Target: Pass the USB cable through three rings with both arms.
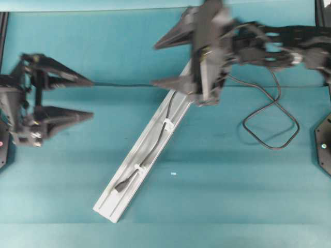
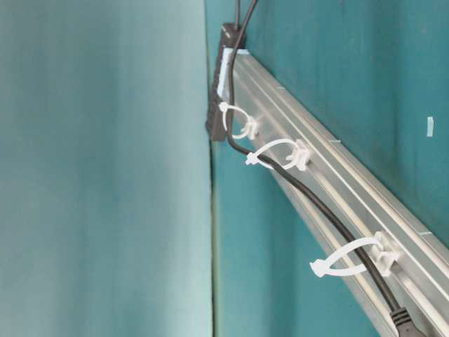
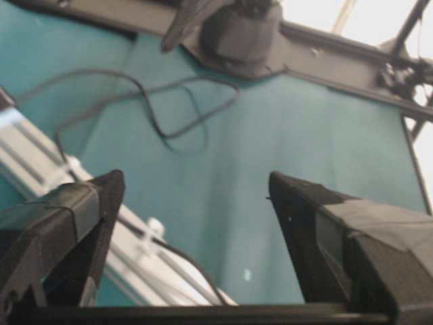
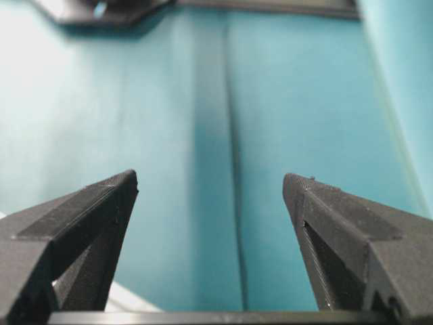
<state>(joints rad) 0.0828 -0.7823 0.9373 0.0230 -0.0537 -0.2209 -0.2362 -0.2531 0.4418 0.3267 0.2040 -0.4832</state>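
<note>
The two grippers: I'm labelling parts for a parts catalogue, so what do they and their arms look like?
Both the left gripper and the right gripper are matt black, with two long triangular, skeletal fingers tapering to points. The arms are black too, with exposed black wiring. Fine ridges line the right fingers.

- The left gripper (image 1: 92,98) is matte black plastic with two long triangular fingers tapering to points; dark tape wraps its fingers (image 3: 74,217)
- The right gripper (image 1: 164,63) is the same black skeletal build; loose black wires run along its arm (image 1: 274,51); its fingers (image 4: 338,230) carry ridged inner faces
</note>
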